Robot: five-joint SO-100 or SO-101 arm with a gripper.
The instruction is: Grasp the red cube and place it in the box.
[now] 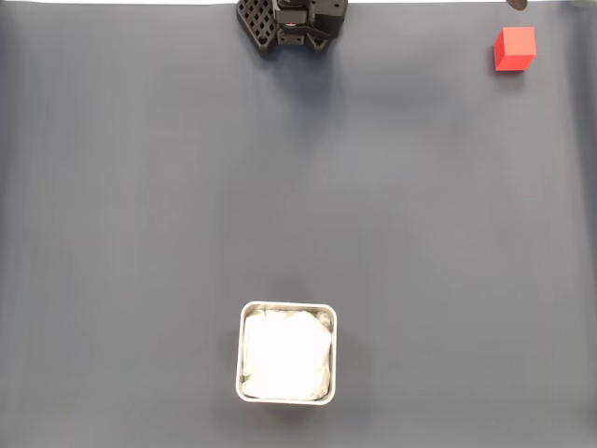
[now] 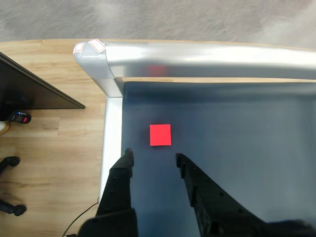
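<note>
The red cube [image 1: 514, 49] sits on the dark mat at the far top right of the fixed view, well away from the box [image 1: 286, 352] near the bottom centre. The box has a pale metallic rim and a white wrinkly lining, with nothing else inside. In the wrist view my gripper [image 2: 154, 155] is open, its two black fingers [image 2: 121, 177] reaching up from the bottom edge. The red cube [image 2: 160, 134] lies just beyond the fingertips, roughly in line with the gap and apart from both fingers. Nothing is held.
Black parts of the arm [image 1: 291, 21] show at the top centre of the fixed view. In the wrist view a silver table rail [image 2: 197, 57] runs beyond and to the left of the cube, with wooden floor [image 2: 49, 138] past it.
</note>
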